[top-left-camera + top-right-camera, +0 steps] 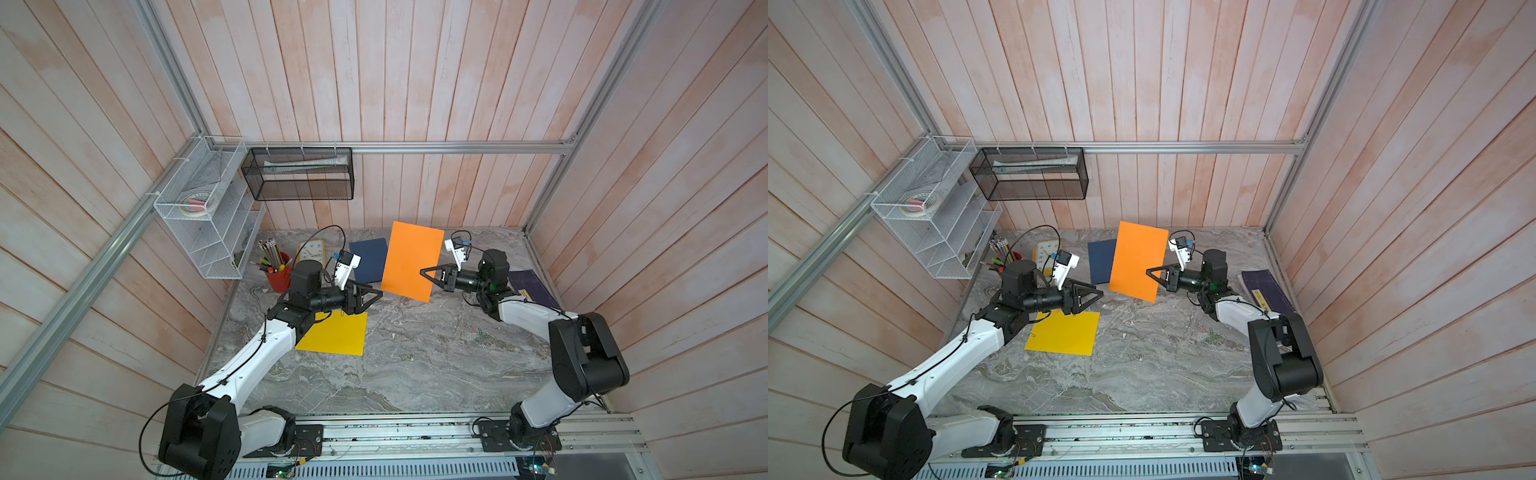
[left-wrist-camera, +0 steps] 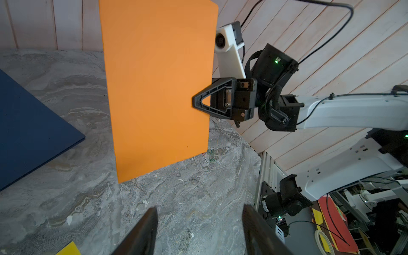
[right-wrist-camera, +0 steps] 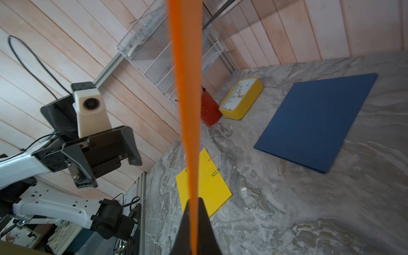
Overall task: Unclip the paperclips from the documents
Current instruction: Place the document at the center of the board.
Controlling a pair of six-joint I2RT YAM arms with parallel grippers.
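Because the orange document [image 1: 411,259] stands upright from a pinch on one side edge alone, without drooping, we judge it to be light and fairly stiff, more card than paper. The right end effector [image 1: 423,273] is closed flat on that edge, and the sheet's lower corner sits near the worktop [image 1: 415,374]. We see no clip on the faces and edges in view. The left end effector [image 2: 199,229] is spread partly open and holds nothing, high above the worktop, where the yellow document [image 1: 336,336] lies flat.

In the right wrist view, a green paperclip [image 3: 216,171] and a red paperclip [image 3: 210,159] sit on that yellow sheet's edge. A few loose paperclips [image 2: 212,154] lie on the worktop near the right arm. The blue document [image 1: 368,259] lies flat further back.

We expect the clips to be springy, slick wire, easy to lose from a fingertip pinch. The place to take one is the outer loop over the sheet's rim, drawing it off in the plane of the sheet while the sheet is held close by, so it does not buckle.

As for writing, the yellow clock [image 3: 241,98] shows dark numerals round its dial. The yellow label [image 1: 524,294] on the purple book [image 1: 534,289] carries marks too small to read.
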